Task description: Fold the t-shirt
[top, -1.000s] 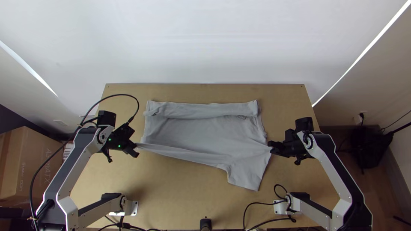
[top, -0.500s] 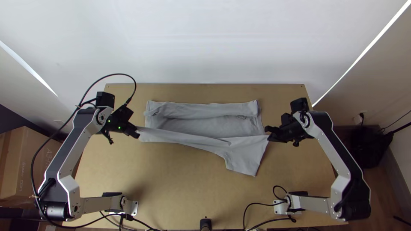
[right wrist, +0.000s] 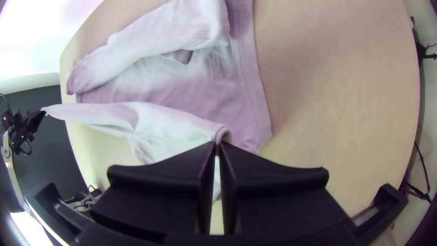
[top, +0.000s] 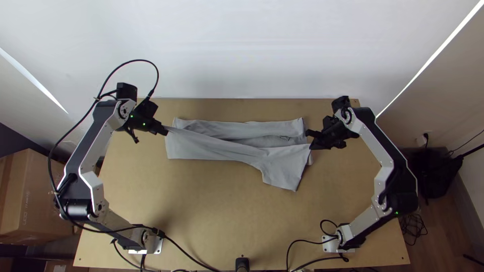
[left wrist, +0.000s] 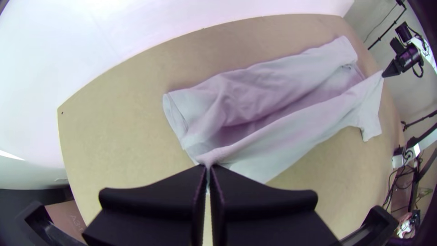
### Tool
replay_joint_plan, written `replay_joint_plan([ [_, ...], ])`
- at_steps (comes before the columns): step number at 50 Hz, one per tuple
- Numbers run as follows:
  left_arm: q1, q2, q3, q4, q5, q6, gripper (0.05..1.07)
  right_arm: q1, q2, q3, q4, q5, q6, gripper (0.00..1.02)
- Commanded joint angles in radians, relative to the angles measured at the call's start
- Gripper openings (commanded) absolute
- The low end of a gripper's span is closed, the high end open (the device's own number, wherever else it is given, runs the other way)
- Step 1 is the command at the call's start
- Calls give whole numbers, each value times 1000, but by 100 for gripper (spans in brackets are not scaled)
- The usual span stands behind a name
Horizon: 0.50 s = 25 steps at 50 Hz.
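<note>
T-shirt (top: 201, 148) | light grey | far edge folded over, near side stretched taut | on table (top: 201, 211)

Pale lettering (left wrist: 76, 221) on a brown cardboard box (top: 48, 184), a few characters legible

The t-shirt (top: 201, 147) looks matt cloth, the table (top: 212, 211) wood.

T-shirt (top: 217, 148) laid on the table (top: 201, 211), held between left gripper (top: 165, 132) at left and right gripper (top: 309, 140) at right.
</note>
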Motion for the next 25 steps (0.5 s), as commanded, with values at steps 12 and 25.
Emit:
replay_joint_plan([
  [12,35,182,181,-33,31,-56,8,-14,239,266,-13,3,-16,2],
  [25,63,272,238,-33,40,-57,8,-35,363,462,-16,3,7,2],
])
